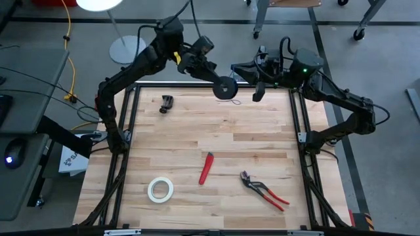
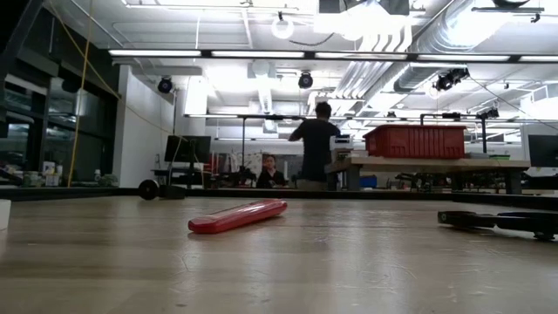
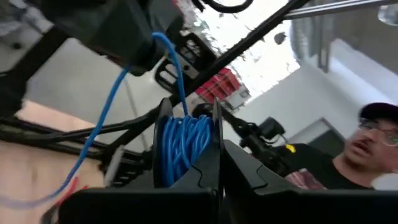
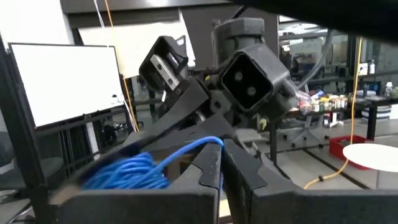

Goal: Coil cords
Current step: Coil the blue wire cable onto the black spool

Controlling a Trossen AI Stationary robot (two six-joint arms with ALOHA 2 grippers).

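Cord [image 3: 183,140]: thin blue-violet wire, light, limp, tangle-prone; most wound on small black round spool [image 1: 226,88], raised at far centre of wooden worktop [image 1: 216,141].
Left gripper [image 3: 217,155]: jaws clamped on spool.
Right gripper [image 4: 222,163]: jaws pinched on the free strand (best hold, close to spool).

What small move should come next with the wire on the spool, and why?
Probably open the right gripper to let go of the strand. The left gripper is shut on the spool, most blue wire is already wound, and the right is shut on a loose tail.
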